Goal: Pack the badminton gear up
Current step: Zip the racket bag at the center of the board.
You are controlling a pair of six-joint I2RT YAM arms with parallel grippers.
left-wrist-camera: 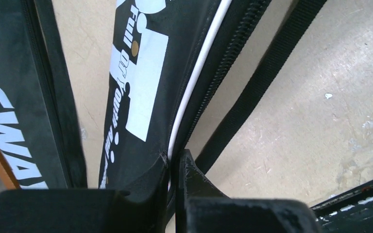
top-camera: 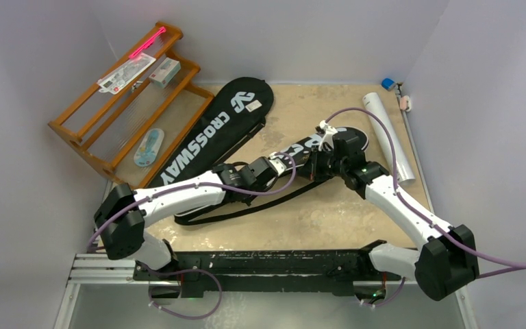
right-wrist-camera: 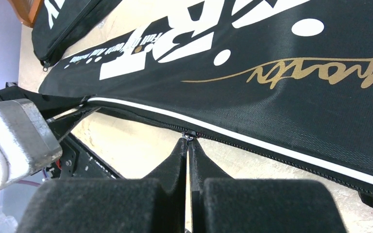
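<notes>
Top external view: the CROSSWAY cover (top-camera: 212, 133) lies slantwise from the far middle of the counter (top-camera: 356, 219) toward its left edge. The SPORT cover (top-camera: 300, 147) lies at the counter's middle, partly hidden by both arms. The left gripper (top-camera: 282, 166) and right gripper (top-camera: 317, 166) meet over it, close together. The long white tube (top-camera: 390, 137) lies along the right edge, near the far right corner. The wooden rack (top-camera: 66, 127) stands at the far left corner.

Left wrist view: the left gripper (left-wrist-camera: 175, 158) has its jaws pressed together on the edge of the SPORT cover (left-wrist-camera: 145, 87), at the white piping beside the zip. A black strap (left-wrist-camera: 262, 82) runs slantwise over the bare counter. The CROSSWAY cover (left-wrist-camera: 9, 97) is at the left.

Right wrist view: the right gripper (right-wrist-camera: 188, 141) has its jaws pinched together on the zip pull (right-wrist-camera: 188, 136) at the near edge of the SPORT cover (right-wrist-camera: 272, 58). The CROSSWAY cover (right-wrist-camera: 63, 24) shows at the top left.
</notes>
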